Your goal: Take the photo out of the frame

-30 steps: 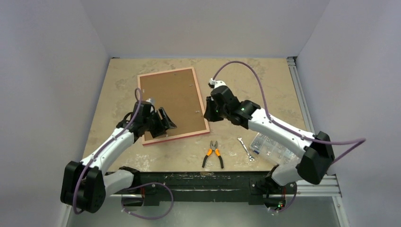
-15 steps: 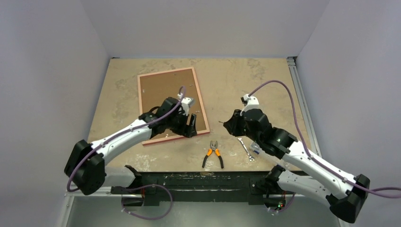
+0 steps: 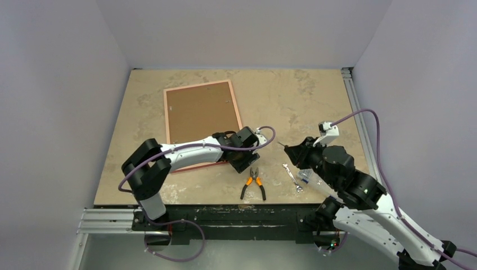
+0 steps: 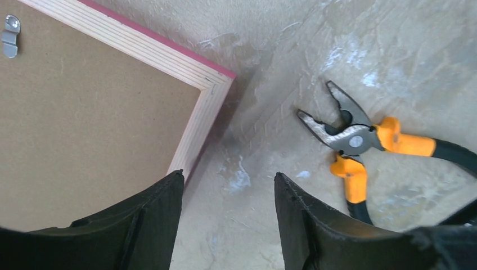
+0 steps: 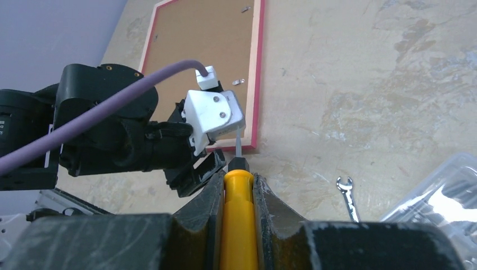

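Observation:
The frame (image 3: 199, 115) lies face down on the table, brown board up with a pale edge and a pink-red rim; its near right corner (image 4: 216, 84) shows in the left wrist view. The photo is hidden. My left gripper (image 3: 247, 161) is open and empty, low over the table just off that corner, between the frame and the pliers (image 4: 360, 140). My right gripper (image 3: 292, 151) is shut on a yellow-handled screwdriver (image 5: 238, 219), held above the table right of the frame, its tip pointing toward the left gripper.
Orange-handled pliers (image 3: 253, 183) lie near the front edge. A small wrench (image 3: 292, 177) lies to their right, next to a clear plastic box (image 3: 309, 177) partly under the right arm. Metal clips (image 4: 9, 35) sit on the frame's back.
My left gripper has moved right across the frame's near end to its right corner. My right arm has pulled back to the right, away from the frame, holding the screwdriver.

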`<state>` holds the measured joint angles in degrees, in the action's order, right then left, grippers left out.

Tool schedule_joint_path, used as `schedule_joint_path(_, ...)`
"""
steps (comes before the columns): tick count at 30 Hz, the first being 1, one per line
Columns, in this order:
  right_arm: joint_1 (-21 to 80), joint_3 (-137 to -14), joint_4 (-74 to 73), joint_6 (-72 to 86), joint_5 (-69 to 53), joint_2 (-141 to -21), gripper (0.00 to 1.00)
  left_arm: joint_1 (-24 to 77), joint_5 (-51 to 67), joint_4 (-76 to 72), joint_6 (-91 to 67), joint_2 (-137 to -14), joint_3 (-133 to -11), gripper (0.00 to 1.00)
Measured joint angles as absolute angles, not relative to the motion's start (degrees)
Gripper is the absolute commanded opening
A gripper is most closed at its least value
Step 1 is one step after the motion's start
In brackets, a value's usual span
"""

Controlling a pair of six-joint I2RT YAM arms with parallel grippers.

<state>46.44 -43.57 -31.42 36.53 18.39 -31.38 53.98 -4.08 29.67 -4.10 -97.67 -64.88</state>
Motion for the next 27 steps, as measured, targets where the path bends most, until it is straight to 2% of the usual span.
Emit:
schedule_joint_path(5, 46.44, -43.55, -33.87, 36.51, 19.18, -29.52, 0.0, 55.22, -9.98, 31.03, -2.11, -100.47, -66.0, 0.57)
schedule_joint_path(9, 46.44, -43.55, -34.98, 36.51, 20.08, -29.06, 0.0, 55.18, -12.71, 31.48, -0.67, -102.3, -67.26, 0.43)
schedule_joint_path(12, 46.44, -43.53, -35.59, 36.51, 20.1, -29.23, 0.0, 55.16, -13.78, 32.05, -0.27, -103.42, -68.27, 0.36)
schedule_joint_path(18, 46.44, -43.53, -35.64, 36.51, 20.08, -29.93, 0.0, 55.11, -15.51, 33.04, -0.43, -105.25, -68.97, 0.32)
schedule_joint_path(24, 46.44, -43.46, -35.53, 36.53, 20.03, -30.65, 0.0, 54.89, -16.47, 34.7, -1.48, -106.3, -70.41, 0.06)
schedule_joint_path(27, 46.44, -43.11, -35.46, 36.64, 20.01, -30.68, 0.0, 54.37, -15.7, 35.18, -1.72, -106.3, -70.67, 0.0)
